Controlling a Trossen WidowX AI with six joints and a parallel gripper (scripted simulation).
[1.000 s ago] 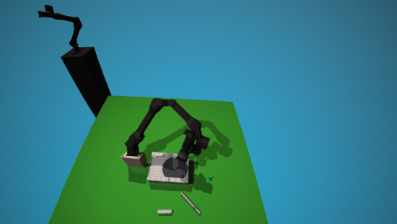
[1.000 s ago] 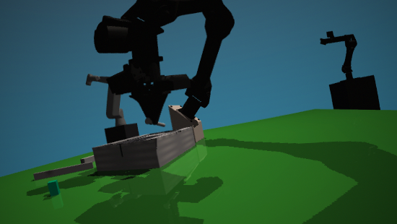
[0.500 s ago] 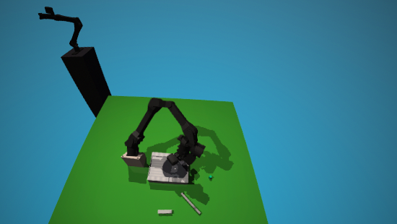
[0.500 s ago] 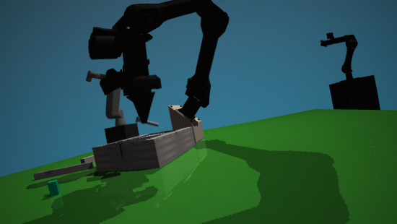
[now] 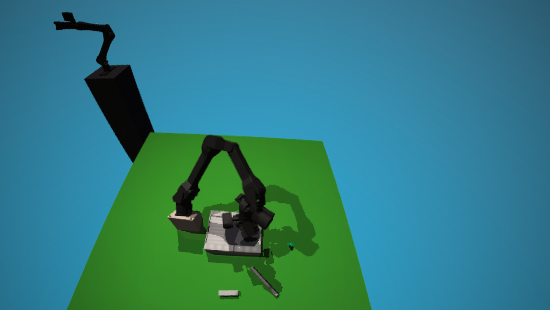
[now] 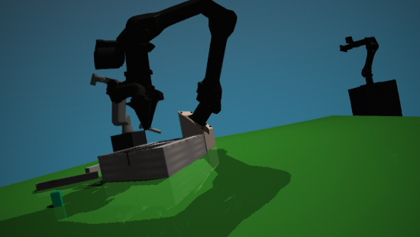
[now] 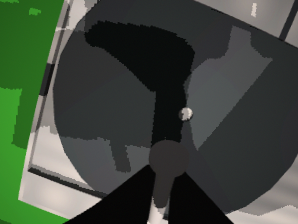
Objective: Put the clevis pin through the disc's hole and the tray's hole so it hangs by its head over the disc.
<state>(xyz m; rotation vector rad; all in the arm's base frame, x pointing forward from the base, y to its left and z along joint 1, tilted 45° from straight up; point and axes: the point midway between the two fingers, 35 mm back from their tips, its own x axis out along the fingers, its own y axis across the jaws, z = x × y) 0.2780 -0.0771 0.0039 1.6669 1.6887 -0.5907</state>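
The steel tray (image 5: 215, 244) (image 6: 134, 170) (image 7: 42, 192) stands on the green table. The wide dark disc (image 5: 234, 238) (image 7: 110, 112) lies inside it. The disc's small hole (image 7: 186, 114) shows as a bright spot in the wrist view. My gripper (image 6: 147, 128) (image 7: 162, 176) is shut on the clevis pin (image 6: 155, 130) (image 7: 168, 158) and holds it above the tray and disc. The pin is strongly tilted, nearly level in the exterior view. Its round head is below and left of the hole in the wrist view. The tray's pin hole cannot be made out. In the top view the arm hides the fingertips.
A long grey bar (image 5: 264, 281) (image 6: 66, 181) and a short pale block (image 5: 228, 293) (image 6: 92, 169) lie beyond the tray. A small teal block (image 5: 291, 245) (image 6: 56, 199) stands beside it. The arm's pale base bracket (image 5: 187, 222) (image 6: 209, 139) is close to the tray's other side.
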